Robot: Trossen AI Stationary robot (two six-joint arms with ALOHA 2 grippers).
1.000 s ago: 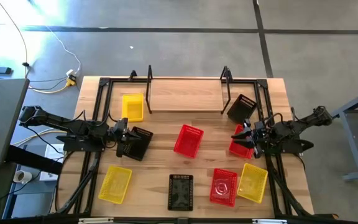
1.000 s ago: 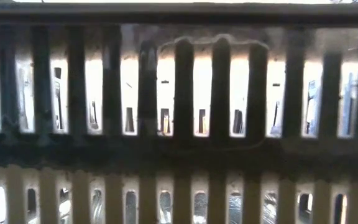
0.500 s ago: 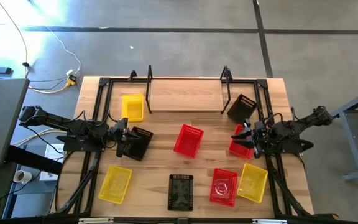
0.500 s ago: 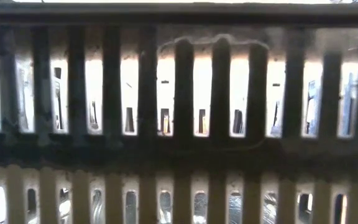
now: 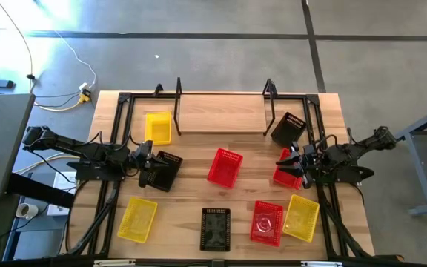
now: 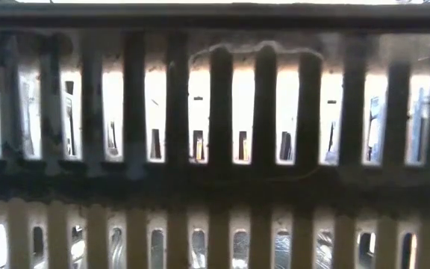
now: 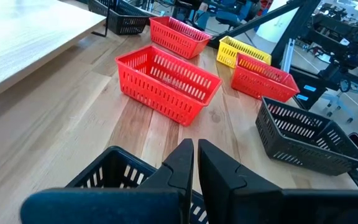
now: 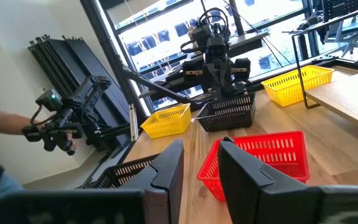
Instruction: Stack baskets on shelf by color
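We judge the black basket point(image 5: 163, 170), standing below the left gripper's point(image 7: 194, 163) near-closed jaws, light and stiff; right gripper point(image 8: 199, 163) jaws narrowly parted at 3 o'clock.

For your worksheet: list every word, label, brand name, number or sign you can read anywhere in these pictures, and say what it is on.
None can be read: the baskets, such as the red basket, the shelf and both arms carry no legible text.
A pale mark inside another red basket is too small to read.

Bright daylight, floor glare, low view blurred
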